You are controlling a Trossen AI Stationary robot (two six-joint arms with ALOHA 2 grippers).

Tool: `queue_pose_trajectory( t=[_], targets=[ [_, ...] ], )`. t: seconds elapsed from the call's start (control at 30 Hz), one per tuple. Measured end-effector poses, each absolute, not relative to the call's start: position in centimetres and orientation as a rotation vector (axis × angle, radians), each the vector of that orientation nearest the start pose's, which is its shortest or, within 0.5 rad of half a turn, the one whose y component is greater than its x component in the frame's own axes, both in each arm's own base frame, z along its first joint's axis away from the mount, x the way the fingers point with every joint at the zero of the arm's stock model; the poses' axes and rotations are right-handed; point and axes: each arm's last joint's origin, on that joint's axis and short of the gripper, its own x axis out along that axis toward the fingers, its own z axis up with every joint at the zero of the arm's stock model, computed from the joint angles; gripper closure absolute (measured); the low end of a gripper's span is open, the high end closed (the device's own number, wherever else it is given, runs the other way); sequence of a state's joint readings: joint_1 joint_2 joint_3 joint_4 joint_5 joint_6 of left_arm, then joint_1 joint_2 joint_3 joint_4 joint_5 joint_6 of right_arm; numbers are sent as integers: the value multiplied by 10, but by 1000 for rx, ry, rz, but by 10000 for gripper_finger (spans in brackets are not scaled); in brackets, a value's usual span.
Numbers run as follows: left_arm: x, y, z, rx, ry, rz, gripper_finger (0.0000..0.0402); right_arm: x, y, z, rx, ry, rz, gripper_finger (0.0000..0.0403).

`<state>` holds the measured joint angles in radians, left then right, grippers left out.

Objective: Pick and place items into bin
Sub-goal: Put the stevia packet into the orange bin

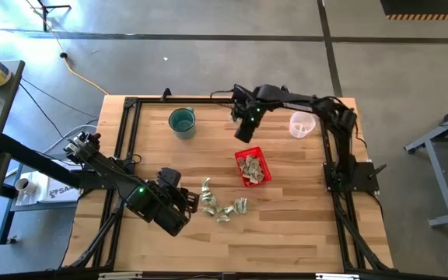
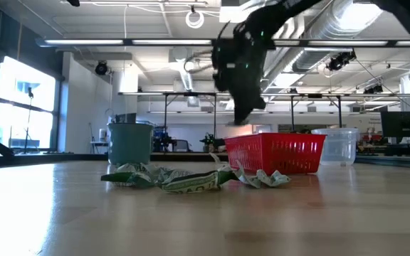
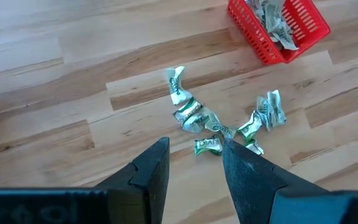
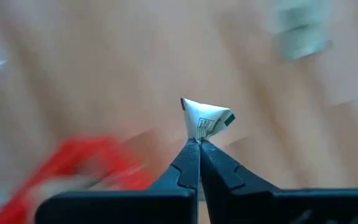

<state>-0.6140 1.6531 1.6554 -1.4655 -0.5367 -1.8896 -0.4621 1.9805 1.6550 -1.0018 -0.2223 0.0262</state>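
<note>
The red basket (image 1: 253, 167) stands mid-table with several crumpled green-and-whitish wrappers inside; it also shows in the low view (image 2: 276, 153) and the left wrist view (image 3: 278, 28). Several more wrappers (image 1: 222, 205) lie loose on the wood just nearer than it (image 3: 191, 115) (image 2: 184, 178). My left gripper (image 3: 194, 149) is open, high over the table at the left edge of that loose cluster (image 1: 187, 204). My right gripper (image 4: 199, 144) is shut on one small wrapper, raised above the table just beyond the basket's far end (image 1: 245, 134) (image 2: 242, 114). My right gripper pinches one crumpled wrapper by its lower corner (image 4: 199, 135) between the two fingertips. The rest of the piece (image 4: 207, 117) sticks out past the fingertips, lifted clear of the table.
A teal cup (image 1: 182, 122) stands at the far left of the table and a clear plastic cup (image 1: 302, 124) at the far right. A black frame (image 1: 123, 148) rims the table's sides. Bare wood lies along the near edge.
</note>
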Motion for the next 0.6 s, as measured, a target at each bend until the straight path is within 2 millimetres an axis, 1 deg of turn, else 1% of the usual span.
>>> queue_pose_trajectory(
  t=[0.07, 0.13, 0.23, 0.33, 0.4, 0.47, 0.6],
  targets=[
    [251, -159, 335, -854, 775, 964, 220, 359, -148, 245, 484, 1275, -151, 400],
    [253, -155, 331, -860, 775, 978, 220, 358, -123, 252, 471, 1337, -93, 399],
    [258, -150, 322, -862, 798, 996, 220, 362, -89, 250, 400, 1416, -60, 394],
    [266, -146, 312, -868, 806, 973, 220, 371, -60, 248, 273, 1427, -104, 374],
    [273, -144, 305, -887, 820, 941, 220, 374, -45, 248, 238, 1428, -113, 348],
    [280, -142, 299, -900, 836, 895, 220, 374, -34, 247, 218, 1437, -129, 314],
    [289, -136, 286, -892, 880, 836, 220, 372, -25, 248, 112, 1455, -235, 233]
  ],
)
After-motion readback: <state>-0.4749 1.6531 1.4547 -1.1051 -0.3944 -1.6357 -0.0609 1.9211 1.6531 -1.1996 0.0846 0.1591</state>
